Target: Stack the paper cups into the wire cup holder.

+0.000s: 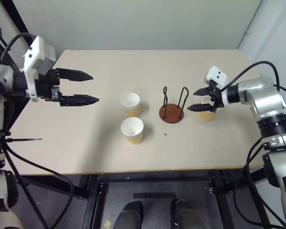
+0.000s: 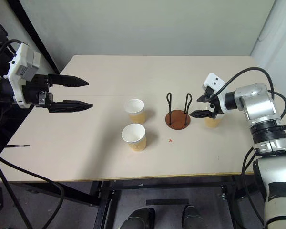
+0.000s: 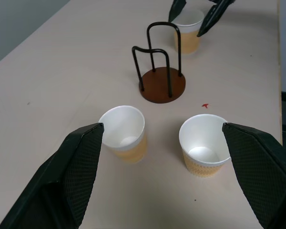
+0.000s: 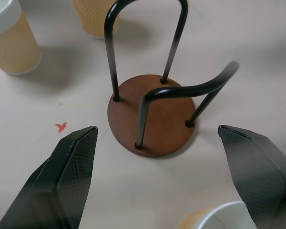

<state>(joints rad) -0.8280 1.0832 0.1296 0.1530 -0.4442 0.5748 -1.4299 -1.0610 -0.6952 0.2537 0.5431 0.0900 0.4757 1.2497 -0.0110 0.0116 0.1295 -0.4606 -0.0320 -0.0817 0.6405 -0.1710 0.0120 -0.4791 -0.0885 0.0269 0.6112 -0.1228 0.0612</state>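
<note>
Two paper cups [image 1: 131, 117] stand left of the wire cup holder [image 1: 173, 107] — a third [image 1: 207, 114] right, seemingly just beside it.

A pale beige table [image 1: 133, 157] (set on a black metal frame) is backed by plain grey-white walls [image 1: 148, 24]; grey floor [image 1: 114, 200] is seen below.

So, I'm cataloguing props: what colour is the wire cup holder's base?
Reddish-brown, under black wire loops; the wire cup holder shows best in the right wrist view.

This is looking like a robot test lab: a plain pale worktop [image 1: 86, 138] on a black metal frame [image 1: 100, 191] is standing against bare grey walls [image 1: 148, 24], with loose black cables [image 1: 33, 171] hanging beside it.
</note>
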